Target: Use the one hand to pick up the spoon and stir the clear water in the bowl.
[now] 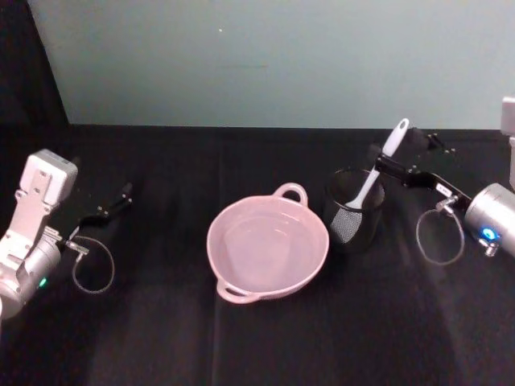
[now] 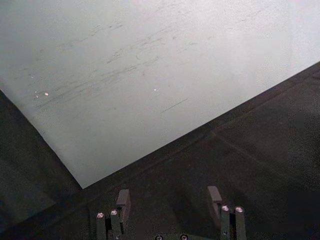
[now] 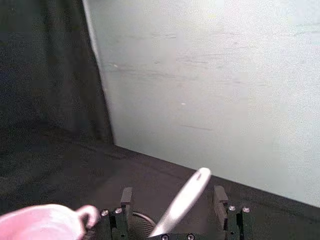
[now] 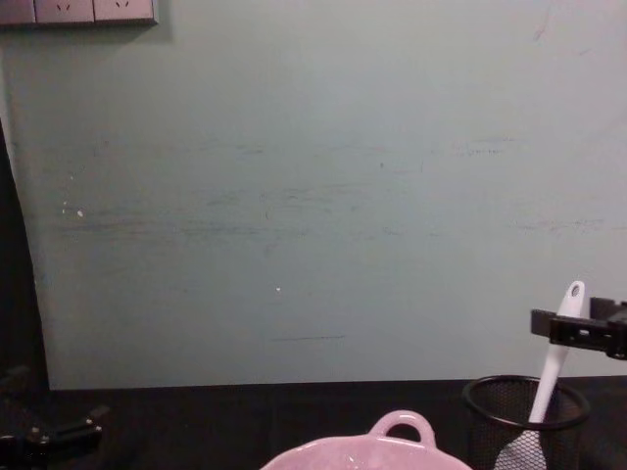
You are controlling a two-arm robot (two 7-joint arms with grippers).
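The white spoon stands tilted in a black wire-mesh cup, scoop down and handle tip up. My right gripper is open and straddles the upper handle; in the right wrist view the spoon rises between the two fingers without touching them. The pink bowl holds clear water at the table's middle, left of the cup. In the chest view the right gripper is level with the spoon just below its tip. My left gripper rests open at the far left.
The table is covered in black cloth, and a pale green wall stands right behind it. The mesh cup stands close beside the bowl. A cable loop hangs from the right wrist.
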